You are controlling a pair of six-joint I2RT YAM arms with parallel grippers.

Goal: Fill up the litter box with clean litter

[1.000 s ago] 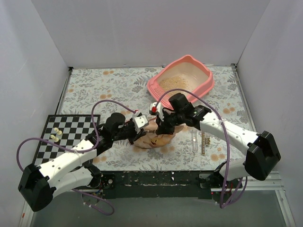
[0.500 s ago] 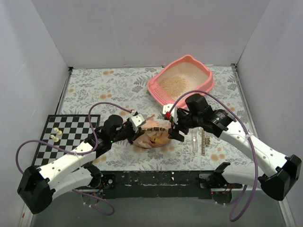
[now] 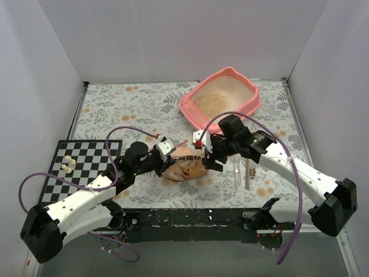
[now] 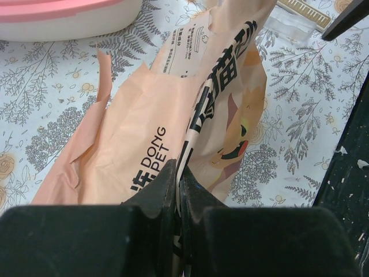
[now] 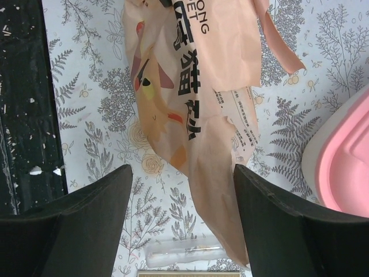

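Robot lab test booth: plain white panel walls (image 3: 173, 40) boxing in floral tabletop (image 3: 127, 107), left arm (image 3: 78, 201), right arm (image 3: 288, 164) bolted at near edge.

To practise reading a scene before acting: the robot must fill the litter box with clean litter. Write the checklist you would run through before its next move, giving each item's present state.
1. The left jaws are shut on the bag: ok.
2. The right jaws grip the bag: not ok, they are open above it.
3. The litter box is upright with nothing covering it: ok.
4. The clean litter covers the box floor: not ok, only part.
5. The bag mouth is open towards the box: cannot tell.
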